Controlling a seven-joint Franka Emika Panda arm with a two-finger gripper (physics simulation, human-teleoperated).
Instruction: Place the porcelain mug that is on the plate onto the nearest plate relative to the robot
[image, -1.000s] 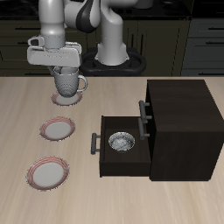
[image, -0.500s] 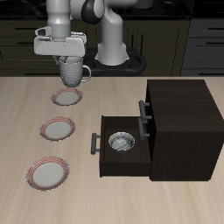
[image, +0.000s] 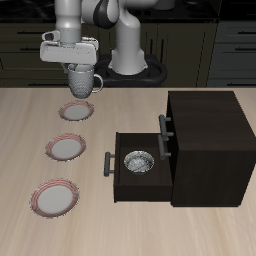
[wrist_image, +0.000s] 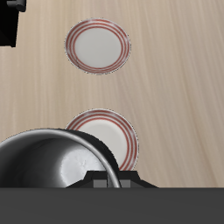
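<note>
My gripper is shut on the porcelain mug and holds it in the air above the back plate, clear of it. Three white plates with red rims lie in a row toward the table's front: the back plate, a middle plate and the front plate. In the wrist view the mug fills the space by my gripper, partly covering the back plate. The middle plate lies beyond it.
A dark cabinet stands beside the plates with its drawer pulled open toward them. A metal bowl sits in the drawer. The drawer handle sticks out near the middle plate.
One second ago the mug was already in the air in the gripper, nearer the camera. It has since been carried back toward me and a little to the right. Nothing has moved in the last half second.
</note>
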